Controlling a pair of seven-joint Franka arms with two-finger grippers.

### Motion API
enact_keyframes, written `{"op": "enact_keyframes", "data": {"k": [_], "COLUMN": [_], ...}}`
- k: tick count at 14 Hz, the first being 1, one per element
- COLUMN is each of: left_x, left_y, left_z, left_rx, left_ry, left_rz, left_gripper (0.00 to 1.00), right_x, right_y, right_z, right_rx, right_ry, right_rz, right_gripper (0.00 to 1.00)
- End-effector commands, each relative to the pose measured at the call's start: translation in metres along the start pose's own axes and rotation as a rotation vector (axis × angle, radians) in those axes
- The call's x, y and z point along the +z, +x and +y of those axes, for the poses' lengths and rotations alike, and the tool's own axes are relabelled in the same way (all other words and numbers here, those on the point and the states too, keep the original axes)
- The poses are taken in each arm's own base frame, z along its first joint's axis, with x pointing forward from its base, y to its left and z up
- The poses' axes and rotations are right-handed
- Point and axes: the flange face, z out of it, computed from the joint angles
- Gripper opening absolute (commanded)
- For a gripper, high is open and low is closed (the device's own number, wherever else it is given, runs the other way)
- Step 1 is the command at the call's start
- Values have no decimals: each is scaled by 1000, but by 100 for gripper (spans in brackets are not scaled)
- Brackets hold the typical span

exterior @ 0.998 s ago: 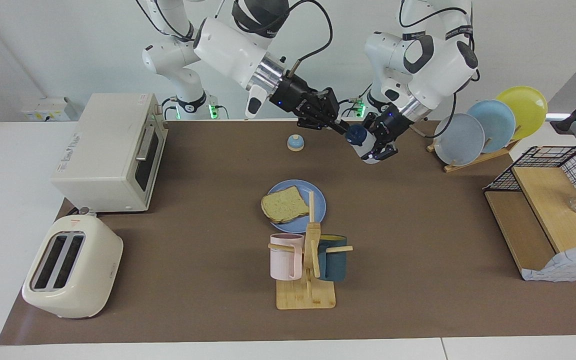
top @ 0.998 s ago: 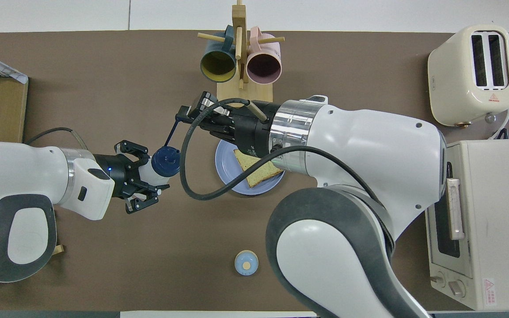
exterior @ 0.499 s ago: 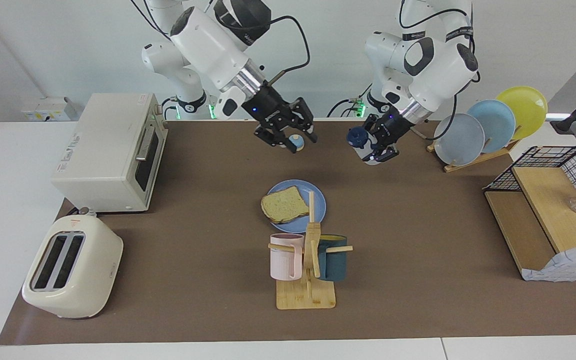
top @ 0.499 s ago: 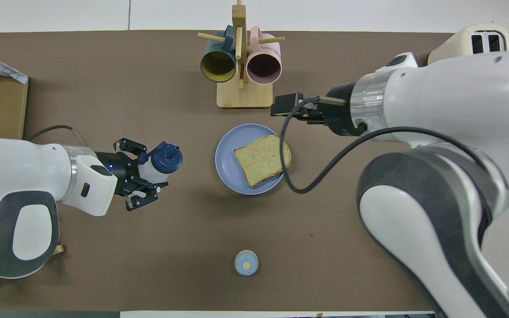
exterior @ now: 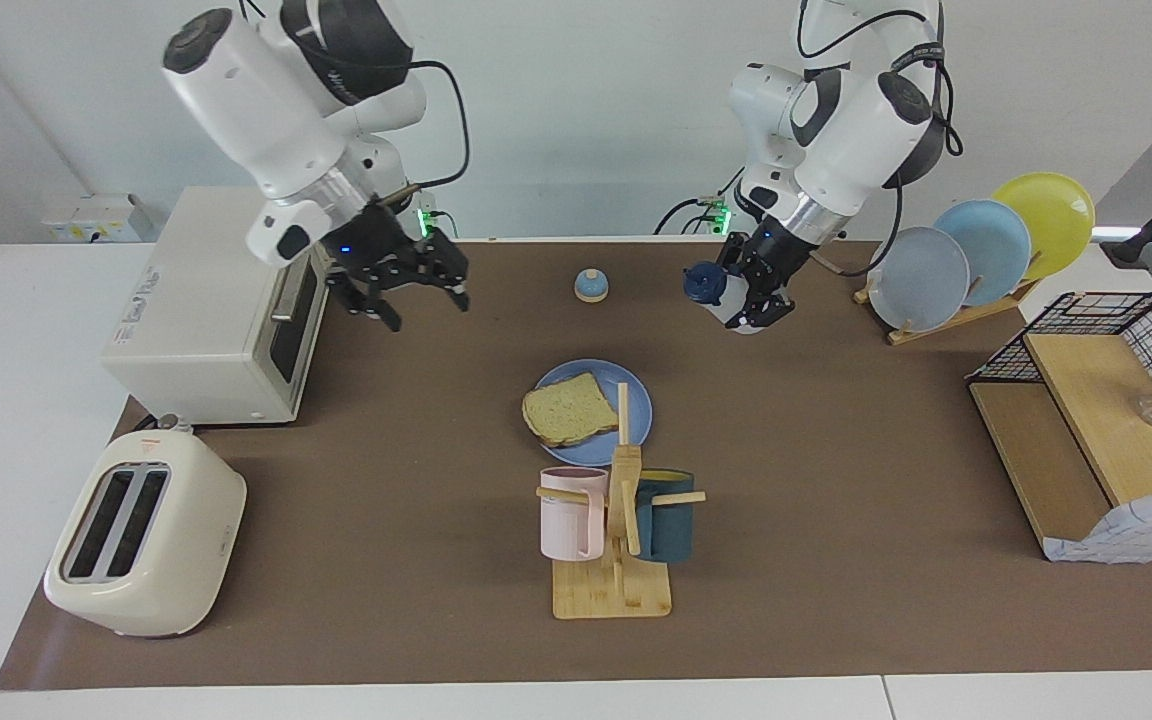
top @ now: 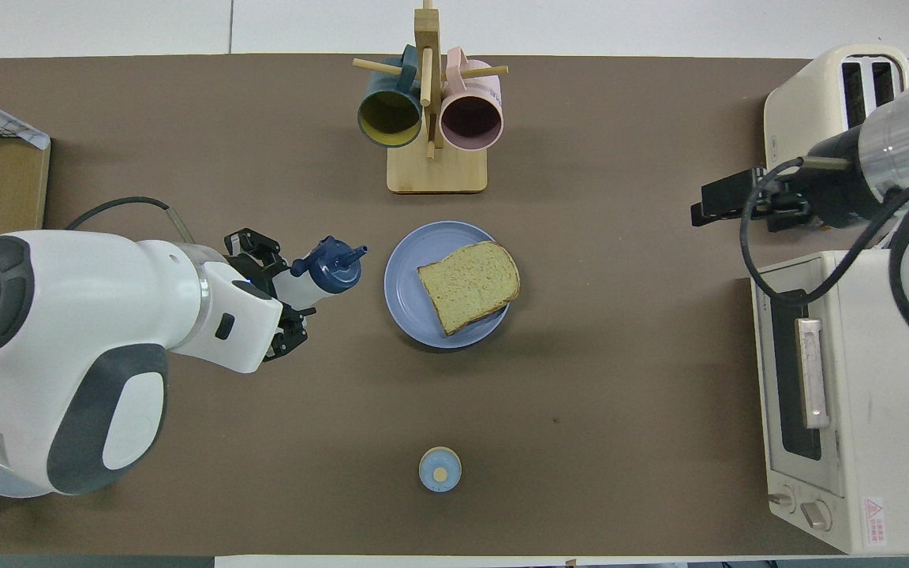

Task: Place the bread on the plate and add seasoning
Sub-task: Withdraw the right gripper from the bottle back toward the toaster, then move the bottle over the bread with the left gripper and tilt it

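While you watch from across the table, your right gripper (exterior: 404, 293) hangs with jaws spread and empty over the mat in front of the toaster oven (exterior: 221, 305). At mid-table the bread (exterior: 569, 408) lies flat on the plate (exterior: 636, 400), just beside the mug rack (exterior: 613, 560). Your left gripper (exterior: 758, 290) is clamped on the seasoning (exterior: 719, 290), held tilted in the air, cap toward the plate.

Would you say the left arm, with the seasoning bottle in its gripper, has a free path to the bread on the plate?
Probably yes. The left gripper holds the seasoning bottle in the air beside the plate, spout toward the bread. Nothing stands between them, and the right gripper is off by the toaster oven.
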Motion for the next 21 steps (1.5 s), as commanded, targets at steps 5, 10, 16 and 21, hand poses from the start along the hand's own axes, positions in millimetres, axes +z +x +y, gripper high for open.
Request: {"op": "enact_keyframes", "data": {"k": [5, 10, 16, 21], "left_x": [26, 68, 146, 153], "left_y": [57, 80, 114, 127], "left_z": [8, 18, 37, 48], "left_rx": [43, 88, 109, 157], "left_ry": [100, 163, 212, 325], "left_rz": [-315, -564, -842, -1028], "left_gripper": [0, 0, 0, 0], "right_x": [2, -4, -4, -1], "right_y": [-43, -14, -16, -21], "right_z": [34, 42, 46, 51], "right_rx": [27, -51, -41, -37], "right_ry": [-94, -183, -181, -179], "right_rz": [-71, -28, -33, -61], "right_gripper": [100, 100, 100, 100]}}
